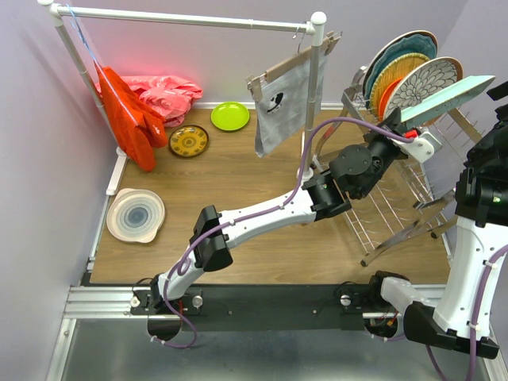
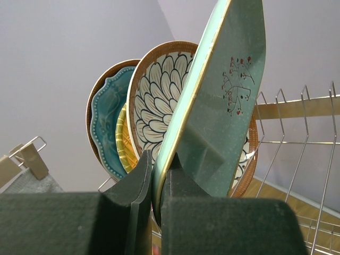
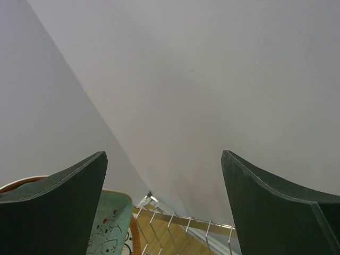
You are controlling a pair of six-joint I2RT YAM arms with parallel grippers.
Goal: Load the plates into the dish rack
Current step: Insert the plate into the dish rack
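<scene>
Now slotting mint tray (image 2: 223, 106), pinched by left gripper (image 2: 158, 178), into dish rack (image 2: 297, 108); right gripper (image 3: 163, 154) agape. Next: ease down beside floral plate (image 2: 159, 101), release.

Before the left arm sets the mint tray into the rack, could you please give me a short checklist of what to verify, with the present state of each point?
1. Is the left gripper clamped on the edge of the mint tray? Ok.
2. Is the tray clear of the floral plate behind it? Cannot tell; they overlap in the wrist view.
3. Are there bare tines on the dish rack beside the loaded plates? Ok.
4. Is the right gripper open and empty? Ok.
5. Are all plates loaded? Not ok; the lime green plate, patterned plate and white ringed plate lie on the table.
</scene>
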